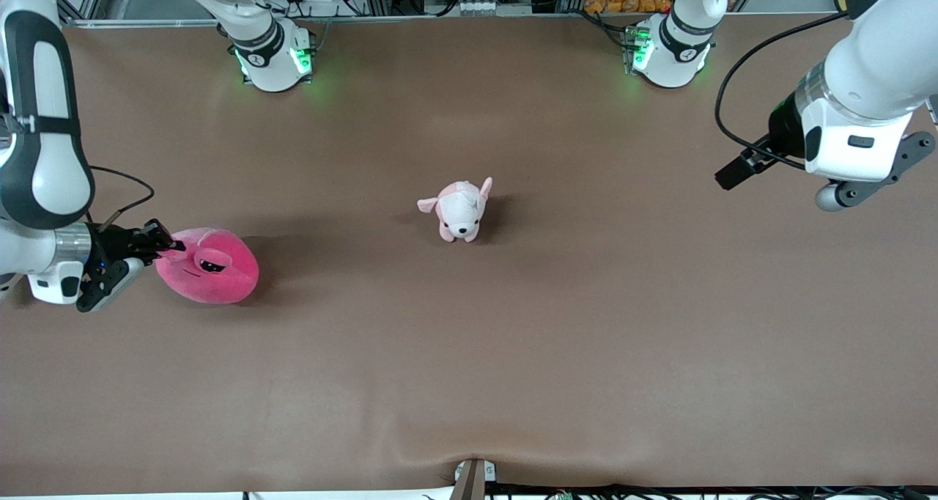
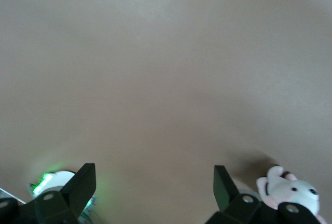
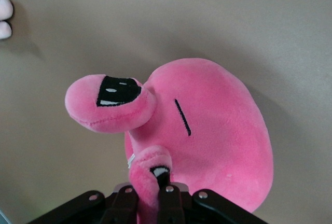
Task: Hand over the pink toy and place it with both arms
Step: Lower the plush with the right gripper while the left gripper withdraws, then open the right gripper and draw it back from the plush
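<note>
brown table (image 1: 513, 353), pink toy (image 1: 212, 269), held in the air, puppy plush (image 1: 460, 210)

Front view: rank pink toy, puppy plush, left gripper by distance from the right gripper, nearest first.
1. pink toy: clamped by one eye stalk in the right gripper, at the right arm's end of the table.
2. puppy plush: mid-table.
3. left gripper: open, waiting over the left arm's end.
</note>
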